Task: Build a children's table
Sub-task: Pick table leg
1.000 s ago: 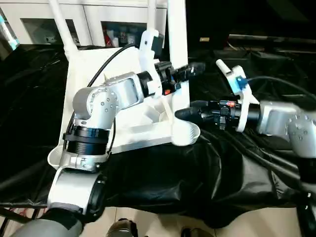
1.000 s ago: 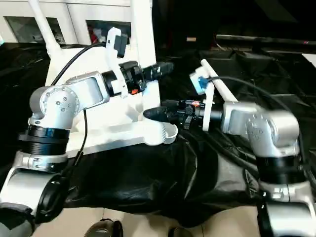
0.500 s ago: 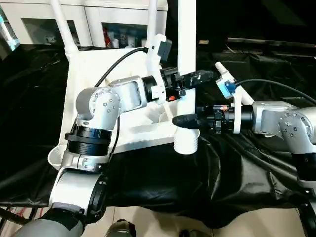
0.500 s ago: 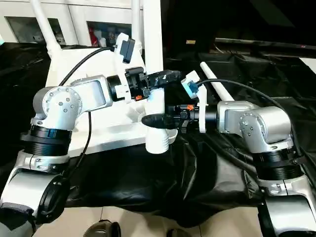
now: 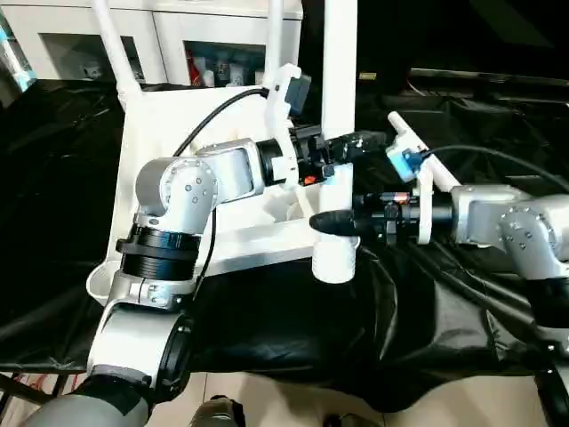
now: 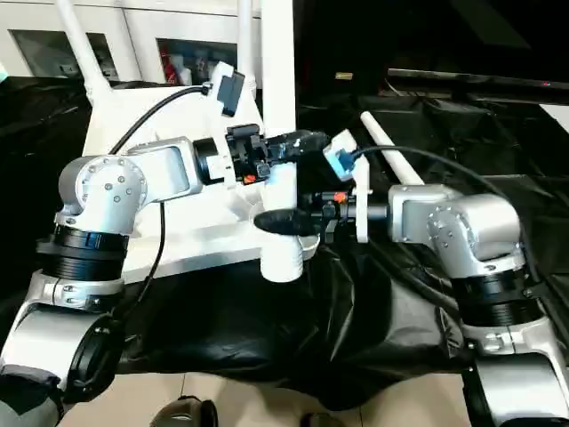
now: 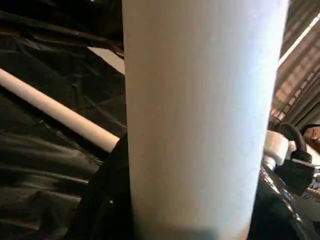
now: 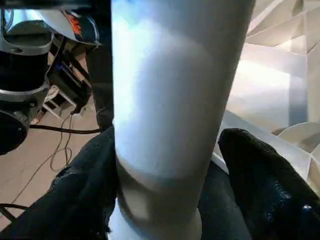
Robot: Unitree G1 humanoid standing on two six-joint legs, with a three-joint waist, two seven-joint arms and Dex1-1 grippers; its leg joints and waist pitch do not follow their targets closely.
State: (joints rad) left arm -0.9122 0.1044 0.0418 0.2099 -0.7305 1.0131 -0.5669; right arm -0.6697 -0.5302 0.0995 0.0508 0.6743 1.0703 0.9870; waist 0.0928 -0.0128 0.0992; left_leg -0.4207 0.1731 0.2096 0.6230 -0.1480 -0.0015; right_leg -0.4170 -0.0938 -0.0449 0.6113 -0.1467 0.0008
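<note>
- Head views: the table top (image 5: 191,116) lay underside up on a black cloth (image 5: 293,338), two legs (image 5: 108,40) rising from its far corners.
- Head views: a third leg (image 5: 340,62) was held upright, out of the corner socket (image 5: 335,258), at the near right corner of the top, that corner overhanging the cloth.
- Head views: my left gripper (image 5: 342,149) reached across the top and closed on this leg above the socket, one finger on either side.
- Head views: my right gripper (image 5: 331,222) came in level from the right, open around the same leg lower down, just above the socket.
- Head views: a fourth leg (image 6: 391,156) lay loose on the cloth, right of the top, behind my right forearm.
- Head views: white cabinets (image 5: 178,36) stood beyond the far edge of the cloth.
- Left wrist view: the upright leg (image 7: 200,115) sat between my dark fingers (image 7: 102,200), held at a medium spread; the loose leg (image 7: 50,107) lay on the cloth beyond.
- Right wrist view: the leg (image 8: 170,100) sat between my black fingers (image 8: 260,175), set fairly wide, with a gap on one side; the ribbed underside (image 8: 272,75) lay beyond.
</note>
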